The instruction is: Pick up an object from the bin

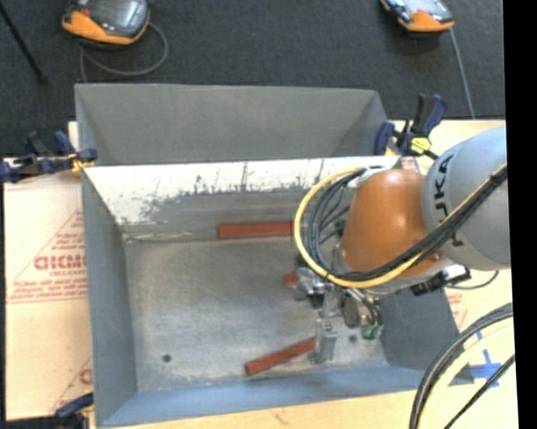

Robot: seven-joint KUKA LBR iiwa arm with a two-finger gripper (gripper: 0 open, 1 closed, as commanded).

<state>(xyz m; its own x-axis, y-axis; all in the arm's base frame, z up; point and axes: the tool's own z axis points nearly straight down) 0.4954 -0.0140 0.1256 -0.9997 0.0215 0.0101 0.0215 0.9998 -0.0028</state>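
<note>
red-brown strip (280, 357) at bin (104, 303) front | jaws at its right end | opening: cannot tell

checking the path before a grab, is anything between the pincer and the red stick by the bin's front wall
Nothing visible does: the pincer is right at the right end of that red stick. The other red stick lies apart along the back wall of the bin.

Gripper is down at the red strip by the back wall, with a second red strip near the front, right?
No. The camera view shows the gripper at the right end of the front red strip; the back red strip lies apart from it, by the back wall.
</note>
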